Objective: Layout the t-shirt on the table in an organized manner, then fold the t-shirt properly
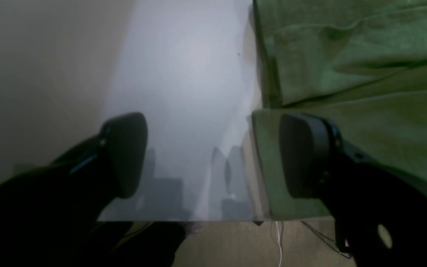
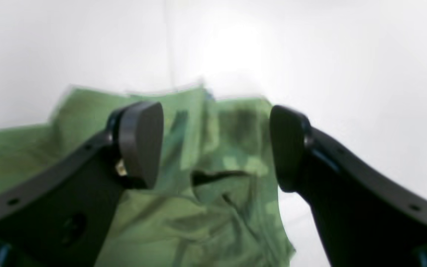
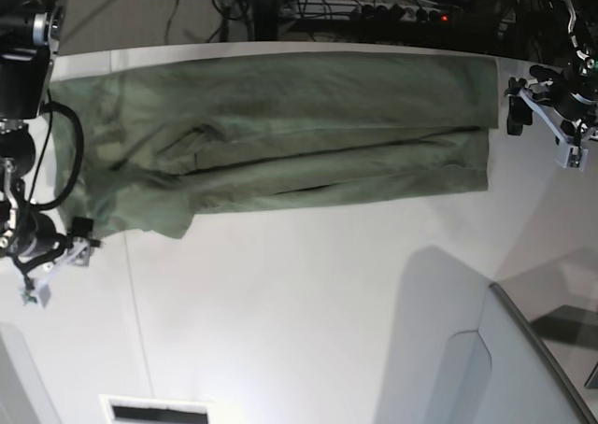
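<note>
The olive-green t-shirt point(image 3: 280, 134) lies stretched lengthwise along the far part of the white table point(image 3: 299, 303), with folds and creases near its left end. At the right end of the shirt, my left gripper point(image 3: 542, 125) is open. In the left wrist view the left gripper point(image 1: 213, 155) shows one finger point(image 1: 306, 155) over the t-shirt's point(image 1: 365, 74) edge and the other over bare table point(image 1: 184, 74). My right gripper point(image 3: 51, 261) is near the shirt's left end. In the blurred right wrist view the right gripper point(image 2: 215, 146) is open, hovering above the crumpled t-shirt point(image 2: 217, 193) and holding nothing.
A grey raised panel point(image 3: 528, 368) stands at the near right. A dark slot point(image 3: 154, 411) sits at the table's near edge. Cables and equipment point(image 3: 402, 4) crowd the space beyond the far edge. The table edge and floor point(image 1: 258, 241) show below the left gripper.
</note>
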`<state>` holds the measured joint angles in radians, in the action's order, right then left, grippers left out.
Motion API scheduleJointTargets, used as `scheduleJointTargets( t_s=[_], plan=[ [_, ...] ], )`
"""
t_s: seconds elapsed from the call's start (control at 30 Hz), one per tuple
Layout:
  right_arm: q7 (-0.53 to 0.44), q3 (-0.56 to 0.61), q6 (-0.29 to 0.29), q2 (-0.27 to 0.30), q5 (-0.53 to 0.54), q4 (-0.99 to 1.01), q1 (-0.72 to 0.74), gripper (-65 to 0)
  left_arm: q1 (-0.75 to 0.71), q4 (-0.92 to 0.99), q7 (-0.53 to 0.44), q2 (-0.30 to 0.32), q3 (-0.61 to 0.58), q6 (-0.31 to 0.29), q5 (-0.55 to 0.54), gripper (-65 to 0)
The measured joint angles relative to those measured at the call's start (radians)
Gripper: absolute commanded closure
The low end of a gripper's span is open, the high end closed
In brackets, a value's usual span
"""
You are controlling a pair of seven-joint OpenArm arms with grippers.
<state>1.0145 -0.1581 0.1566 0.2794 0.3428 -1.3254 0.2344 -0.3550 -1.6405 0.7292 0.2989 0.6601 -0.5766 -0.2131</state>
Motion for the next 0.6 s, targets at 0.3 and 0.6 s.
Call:
scheduleJointTargets(
  t_s=[0.3,0.6],
  plan=[
    [-0.005,0.005,0.007,-0.006,0.006,0.084,-0.003,-40.5,0.000,0.000,0.000,0.000,-0.003,0.000,0.000,-53.3],
    [-0.008,0.005,0.007,-0.013,0.012,0.084,0.000,-14.7,0.000,0.000,0.000,0.000,-0.005,0.000,0.000,-53.3]
  ],
)
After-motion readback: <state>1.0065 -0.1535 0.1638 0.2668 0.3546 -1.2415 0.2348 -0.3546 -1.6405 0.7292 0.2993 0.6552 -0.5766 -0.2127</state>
